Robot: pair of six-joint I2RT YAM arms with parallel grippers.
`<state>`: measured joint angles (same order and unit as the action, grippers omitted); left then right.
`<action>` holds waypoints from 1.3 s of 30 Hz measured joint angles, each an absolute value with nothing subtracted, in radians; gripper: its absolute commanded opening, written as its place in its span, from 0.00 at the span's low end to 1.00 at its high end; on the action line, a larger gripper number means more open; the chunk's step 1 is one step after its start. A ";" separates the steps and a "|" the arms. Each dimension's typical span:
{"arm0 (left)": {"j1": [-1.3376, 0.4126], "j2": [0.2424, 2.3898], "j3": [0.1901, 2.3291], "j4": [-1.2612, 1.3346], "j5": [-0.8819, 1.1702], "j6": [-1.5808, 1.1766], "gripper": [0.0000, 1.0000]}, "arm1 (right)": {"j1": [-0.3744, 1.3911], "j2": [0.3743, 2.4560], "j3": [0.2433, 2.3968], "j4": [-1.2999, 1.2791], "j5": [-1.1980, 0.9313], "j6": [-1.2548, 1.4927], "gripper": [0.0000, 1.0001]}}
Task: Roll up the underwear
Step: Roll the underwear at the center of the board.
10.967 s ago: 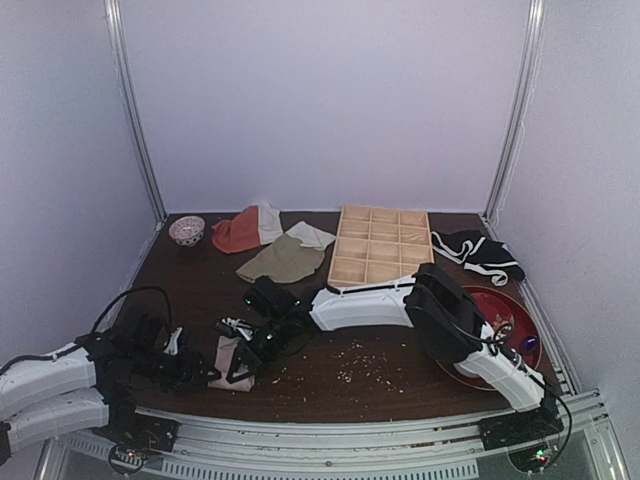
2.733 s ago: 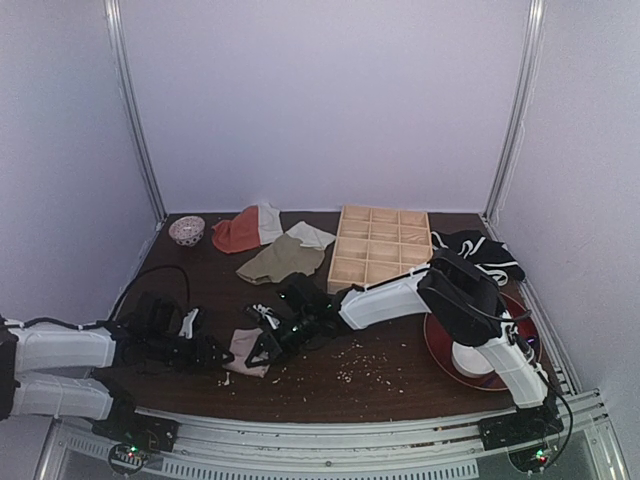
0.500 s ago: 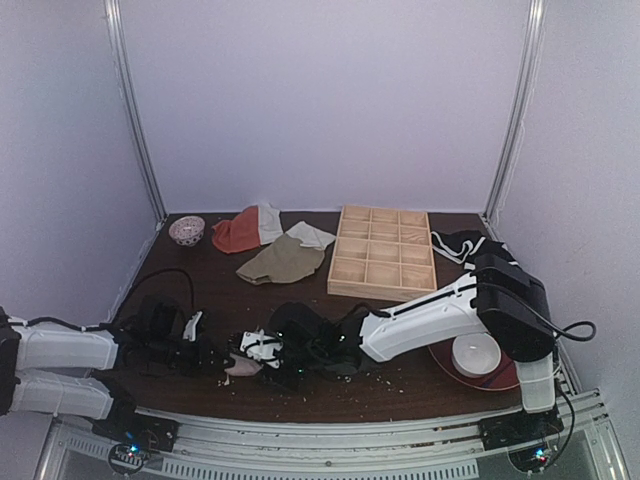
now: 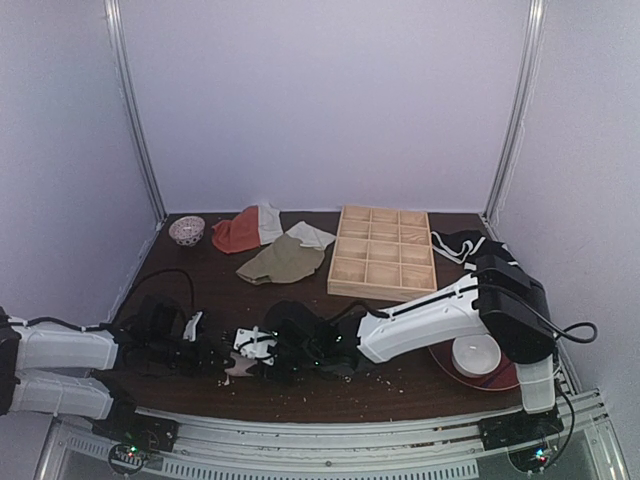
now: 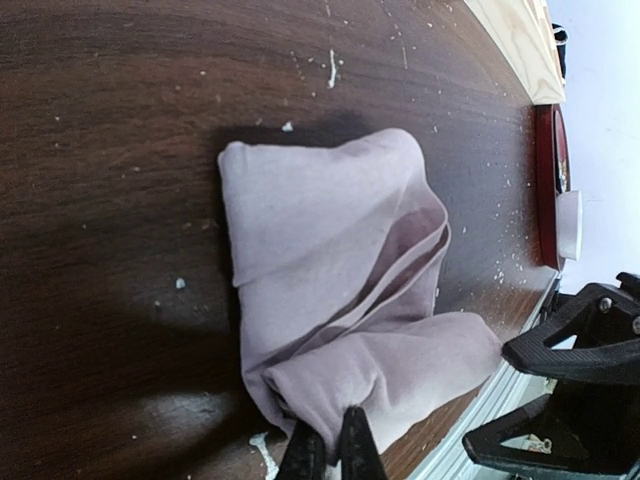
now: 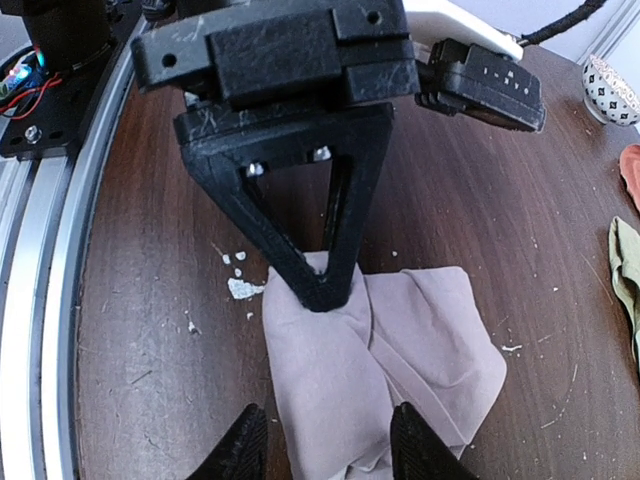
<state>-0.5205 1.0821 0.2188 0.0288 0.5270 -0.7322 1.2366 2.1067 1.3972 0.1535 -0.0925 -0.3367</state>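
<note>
Top view: underwear (image 4: 238, 367) is a small crumpled mauve wad near the front edge of the dark wood-grain counter (image 4: 200, 290), between both arms.

Left wrist: soft matte cloth, folded into a lumpy wedge with deep creases. Left fingers (image 5: 303, 455) are pressed together, pinching its near fold.

Right wrist: right fingers (image 6: 240, 450) stand apart, astride the cloth's edge. White crumbs (image 6: 238, 287) lie beside it.

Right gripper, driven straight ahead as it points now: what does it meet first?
The underwear, lying just ahead of its open jaws; beyond that, probably the left gripper pinching the cloth.
</note>
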 measured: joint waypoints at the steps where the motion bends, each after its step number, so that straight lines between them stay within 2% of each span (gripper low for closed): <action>1: -0.521 1.082 0.219 0.029 0.527 -0.733 0.00 | 1.237 2.104 1.387 0.157 -0.092 -0.336 0.41; 10: -0.522 1.085 0.219 0.030 0.527 -0.734 0.00 | 1.244 2.055 1.250 0.193 -0.080 -0.343 0.42; 24: -0.523 1.085 0.219 0.030 0.527 -0.734 0.00 | 1.260 2.062 1.317 0.233 -0.081 -0.405 0.43; 39: -0.524 1.058 0.219 0.000 0.527 -0.734 0.00 | 1.260 2.170 1.355 0.239 -0.085 -0.435 0.44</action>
<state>-0.5236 1.0576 0.2188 -0.0002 0.5266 -0.7338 1.2598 2.1700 1.3552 0.2386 -0.0849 -0.4355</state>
